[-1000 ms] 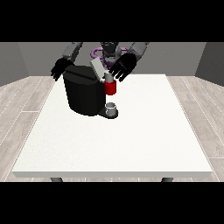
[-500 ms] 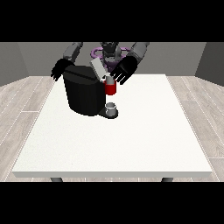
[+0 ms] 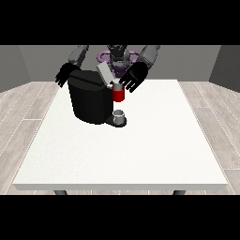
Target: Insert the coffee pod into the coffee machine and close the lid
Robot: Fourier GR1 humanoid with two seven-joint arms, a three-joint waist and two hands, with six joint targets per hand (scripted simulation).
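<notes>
Beside the coffee machine (image 3: 91, 101), its stiff, light lid (image 3: 105, 73) raised, both hands' fingers (image 3: 127, 86) hang released, grasping nothing.

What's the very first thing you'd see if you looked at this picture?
The big black coffee machine on the far left part of the large white table catches the eye first, with its grey lid tilted up. Next comes the bright red part on its front, above a small grey cup. Two black hands hover there: one by the lid, one behind the machine.
</notes>
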